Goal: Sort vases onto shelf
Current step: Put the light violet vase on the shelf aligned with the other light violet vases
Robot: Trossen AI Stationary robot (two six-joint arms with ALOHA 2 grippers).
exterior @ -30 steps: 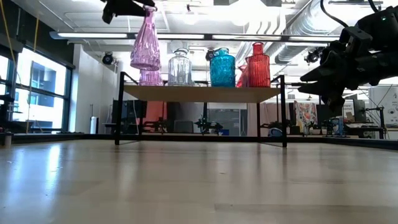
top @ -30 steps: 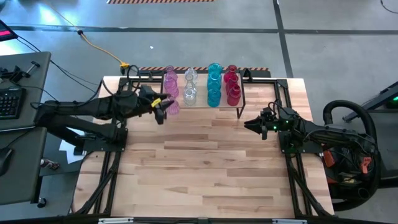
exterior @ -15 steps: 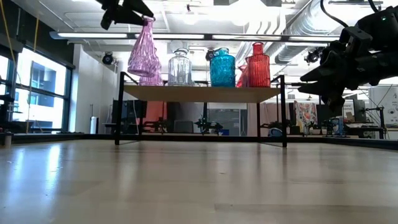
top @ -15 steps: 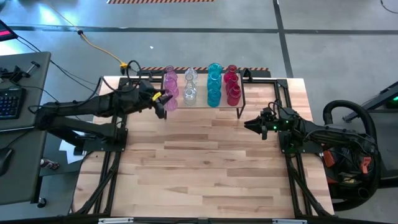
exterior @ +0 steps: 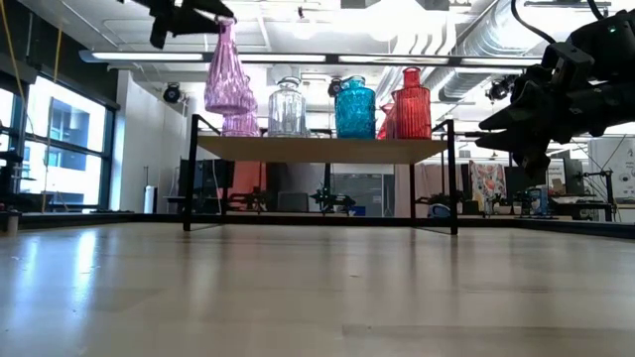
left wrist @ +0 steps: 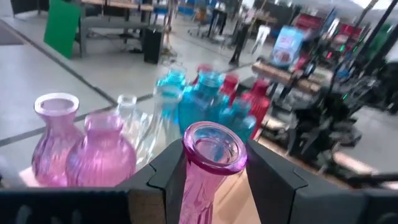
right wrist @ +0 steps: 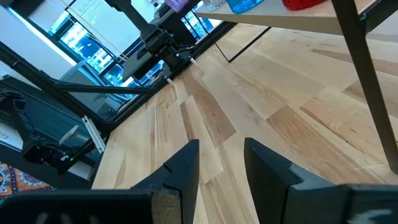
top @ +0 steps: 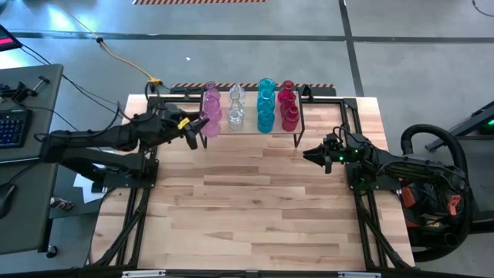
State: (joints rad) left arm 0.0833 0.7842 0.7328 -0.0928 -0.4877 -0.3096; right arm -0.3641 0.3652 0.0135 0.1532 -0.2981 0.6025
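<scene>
My left gripper [top: 193, 128] is shut on a pink vase [exterior: 227, 77], which hangs above the left end of the shelf [exterior: 317, 149]. The light-wood shelf [top: 248, 130] stands on thin black legs at the table's far side. On its board stand pink vases [top: 211, 99], clear vases [top: 235, 108], teal vases [top: 266, 104] and red vases [top: 289, 106]. My right gripper [top: 315, 154] waits open over the table's right part, near the shelf's right legs, with nothing between its fingers [right wrist: 186, 165]. My left gripper pinches the pink vase's neck [left wrist: 206, 182] between its two fingers, just under the flared rim [left wrist: 214, 148]. The fingers come about level from the table's left. The vase hangs nearly upright below them, clear of the shelf board.
Bare wooden tabletop [top: 255, 208] spreads in front of the shelf toward the near edge. Black frame rails [top: 131, 224] run along the table's left and right sides. A desk with a keyboard [top: 11, 127] stands beyond the left edge.
My left gripper has drawn back toward the table's left and far edge, still shut on the pink vase. The vase swung tilted half a second ago and now hangs closer to upright, over the shelf's left end.
</scene>
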